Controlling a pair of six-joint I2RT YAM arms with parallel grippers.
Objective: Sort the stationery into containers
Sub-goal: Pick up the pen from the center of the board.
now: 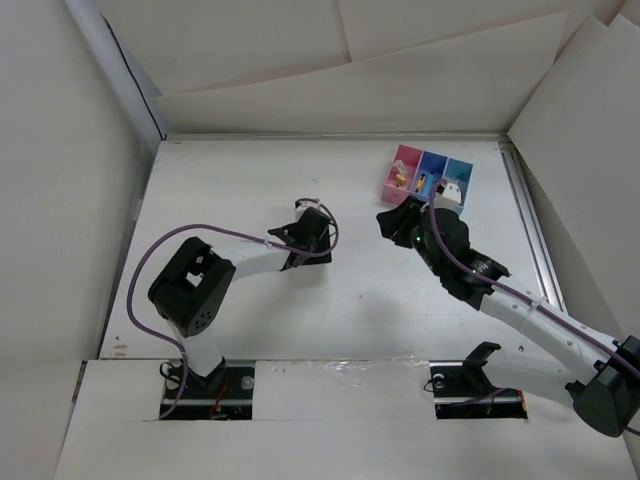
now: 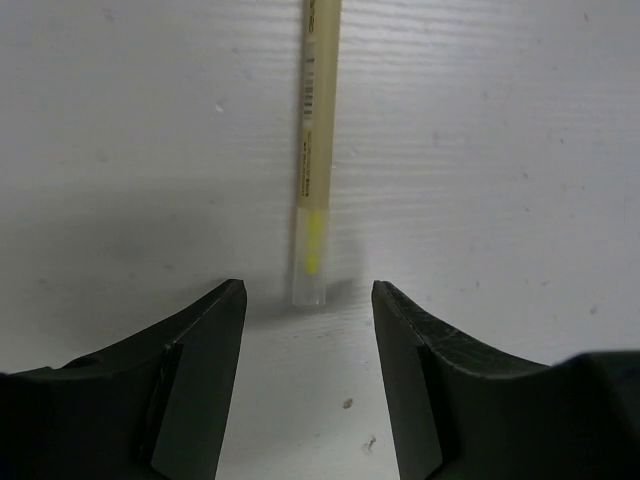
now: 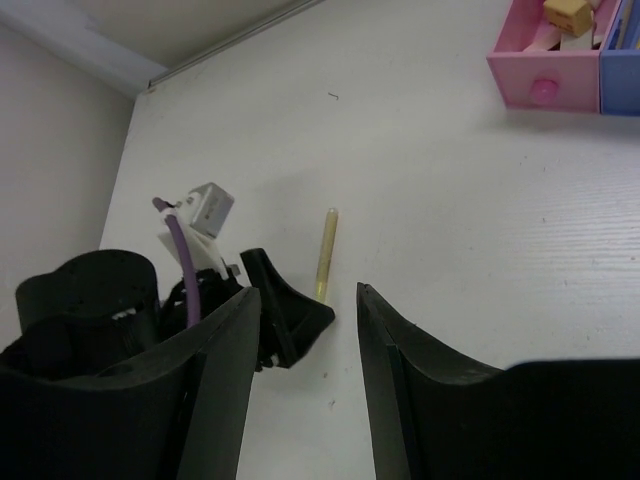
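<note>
**Claws spread, yellow pen loose on the counter**

Left claw (image 2: 308, 300) sits low over the white counter (image 1: 250, 180), near its middle, with its two dark fingers (image 2: 205, 350) set well apart and nothing between them. A yellow pen (image 2: 313, 150) lies flat on the counter and points straight away from this claw. Its clear near end, with a yellow core inside, rests just ahead of the fingertips and in line with the gap between them, touching neither finger. The far end of the pen runs out of the top of the left wrist view.

Right claw (image 3: 308, 295) is also spread and holds nothing. In the top view it hangs to the right of the left claw, just in front of the row of bins. Its own camera looks across the counter at the pen and the left claw.

The three joined bins stand at the far right of the counter:
- The pink bin (image 1: 404, 170) is on the left and holds a beige block (image 3: 567, 15) among other small items.
- The dark blue bin (image 1: 431, 178) is in the middle, with something yellow inside.
- The light blue bin (image 1: 461, 172) is on the right, partly covered by the right arm's wrist.

The pen lies well apart from all three bins.
</note>
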